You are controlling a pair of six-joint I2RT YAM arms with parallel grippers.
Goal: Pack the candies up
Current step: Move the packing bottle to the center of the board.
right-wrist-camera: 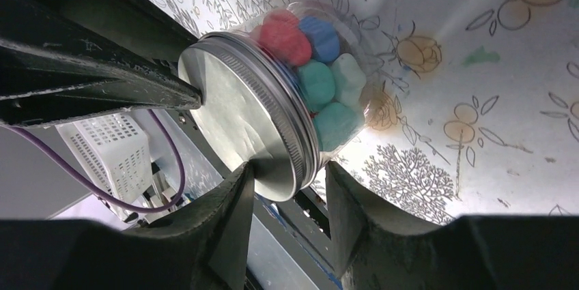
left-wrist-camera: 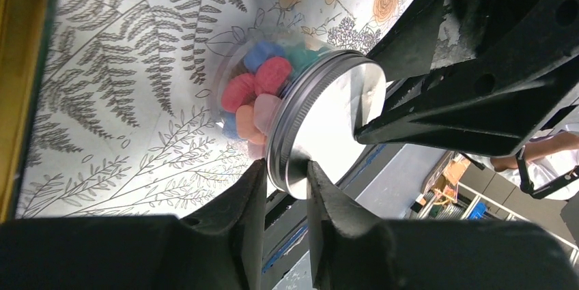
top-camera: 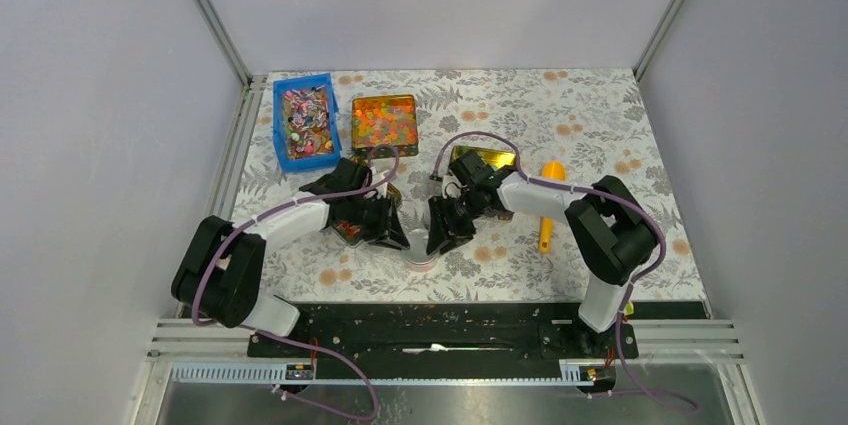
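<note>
A small clear jar (top-camera: 420,253) stands between both grippers near the table's front middle. It holds pastel pink, blue, green and orange candies (left-wrist-camera: 263,82), which also show in the right wrist view (right-wrist-camera: 321,65). A silver metal lid (left-wrist-camera: 334,119) sits on the jar, and it shows in the right wrist view too (right-wrist-camera: 239,119). My left gripper (left-wrist-camera: 287,181) is shut on the lid's rim from the left (top-camera: 400,235). My right gripper (right-wrist-camera: 290,181) straddles the lid's rim from the right (top-camera: 437,238). One of its fingers touches the lid's face and the other stands a narrow gap off.
A blue bin (top-camera: 305,123) of stick-like wrapped sweets and a gold tin (top-camera: 385,122) of glossy beads stand at the back left. Another gold tin (top-camera: 485,157) lies partly behind my right arm. A yellow scoop (top-camera: 550,205) lies to the right.
</note>
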